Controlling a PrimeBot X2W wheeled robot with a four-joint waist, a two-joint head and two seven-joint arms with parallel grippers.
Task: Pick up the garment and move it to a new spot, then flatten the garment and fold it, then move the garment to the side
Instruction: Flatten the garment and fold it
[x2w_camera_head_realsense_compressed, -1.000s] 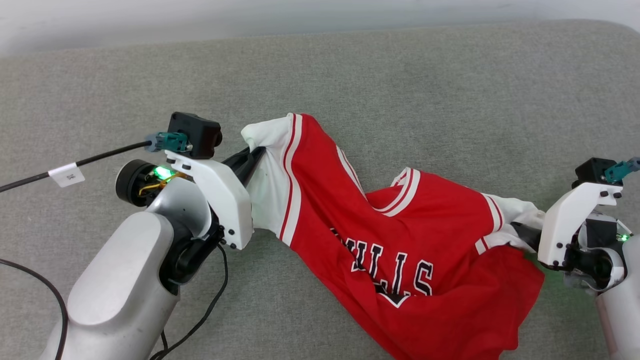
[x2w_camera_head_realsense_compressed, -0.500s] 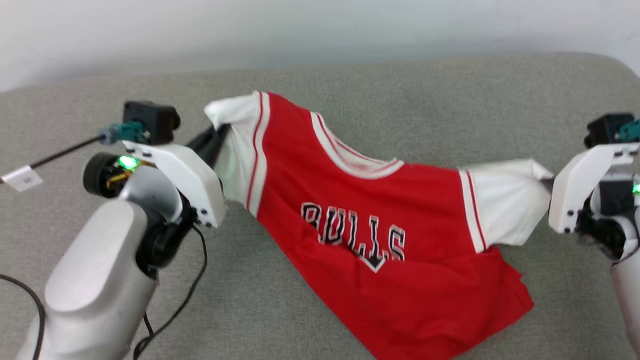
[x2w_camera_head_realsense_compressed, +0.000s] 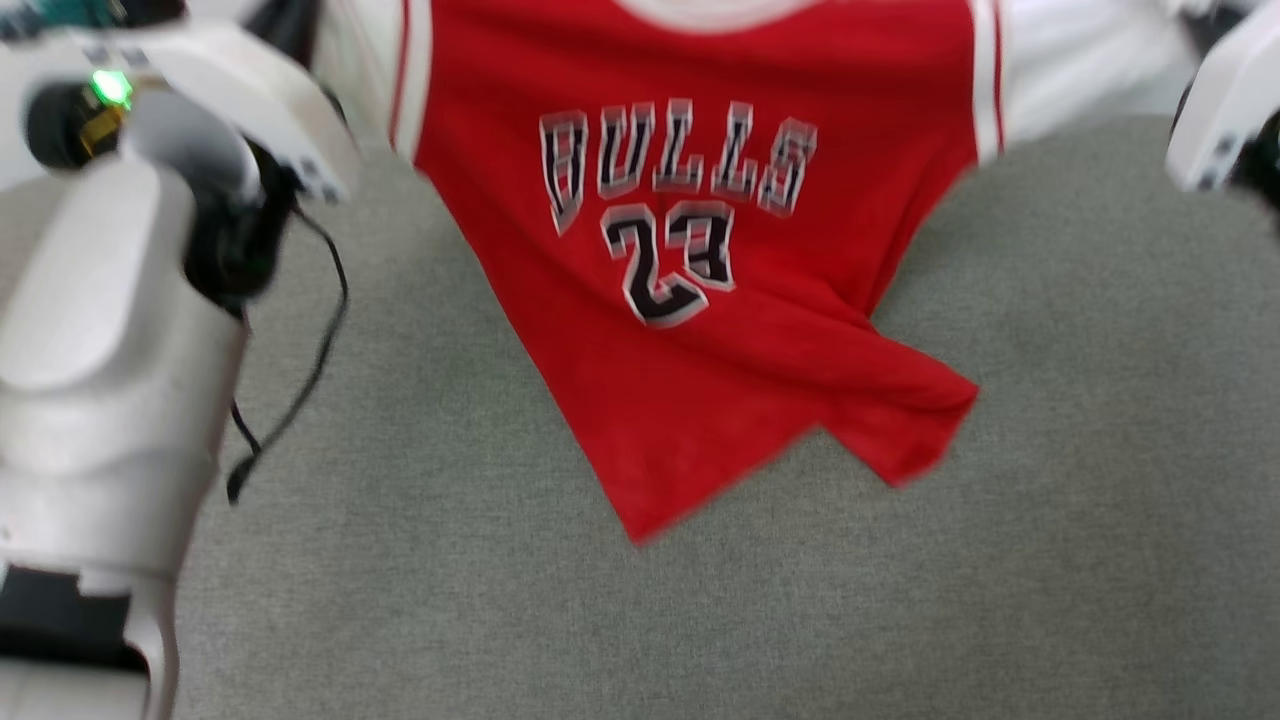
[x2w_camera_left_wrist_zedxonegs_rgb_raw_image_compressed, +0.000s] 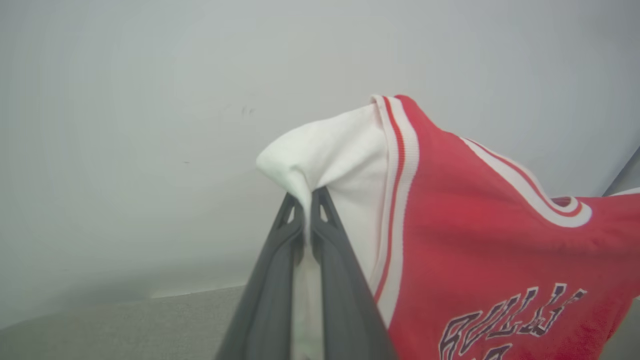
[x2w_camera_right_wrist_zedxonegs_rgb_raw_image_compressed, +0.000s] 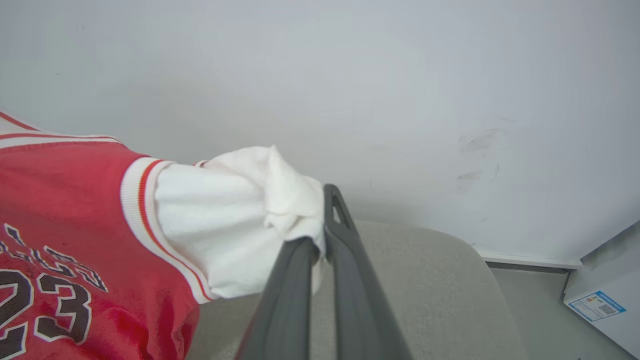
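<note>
The garment (x2w_camera_head_realsense_compressed: 700, 330) is a red jersey with white sleeves, black "BULLS" lettering and a number on the chest. It hangs spread between my two arms above the grey cushioned surface (x2w_camera_head_realsense_compressed: 1000, 560), front facing me, its lower hem skewed and drooping. My left gripper (x2w_camera_left_wrist_zedxonegs_rgb_raw_image_compressed: 304, 202) is shut on the tip of one white sleeve (x2w_camera_left_wrist_zedxonegs_rgb_raw_image_compressed: 340, 155). My right gripper (x2w_camera_right_wrist_zedxonegs_rgb_raw_image_compressed: 321, 227) is shut on the bunched end of the other white sleeve (x2w_camera_right_wrist_zedxonegs_rgb_raw_image_compressed: 240, 215). In the head view the left arm (x2w_camera_head_realsense_compressed: 110, 300) stands at the left, and the right gripper's white housing (x2w_camera_head_realsense_compressed: 1225, 120) at the upper right.
A black cable (x2w_camera_head_realsense_compressed: 300, 340) dangles from the left arm over the surface. A pale wall (x2w_camera_left_wrist_zedxonegs_rgb_raw_image_compressed: 125, 125) rises behind. The cushion's rounded edge (x2w_camera_right_wrist_zedxonegs_rgb_raw_image_compressed: 475, 255) drops to a floor where a white box with a blue label (x2w_camera_right_wrist_zedxonegs_rgb_raw_image_compressed: 597, 305) stands.
The right gripper has closed on the sleeve. Both arms have lifted the garment off the surface and pulled it out wide. The head view has shifted as well.
</note>
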